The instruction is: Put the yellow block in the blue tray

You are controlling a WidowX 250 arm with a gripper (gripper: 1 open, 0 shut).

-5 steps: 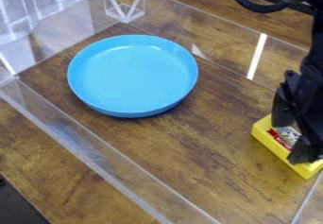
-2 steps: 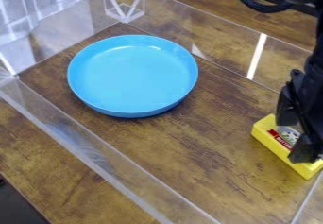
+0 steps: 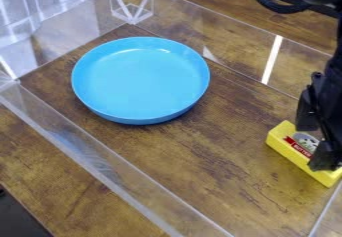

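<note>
The yellow block lies on the wooden table at the right edge of the camera view, partly covered by my gripper. My black gripper points straight down over the block, its fingers low around it and standing wide open. One dark finger hides part of the block's label and right part. Whether the fingers touch the block cannot be told. The blue tray sits flat at the left centre of the table with nothing in it, well apart from the gripper.
Clear plastic walls ring the wooden tabletop on all sides. Bare wood lies between the tray and the block. The block rests close to the right-hand wall.
</note>
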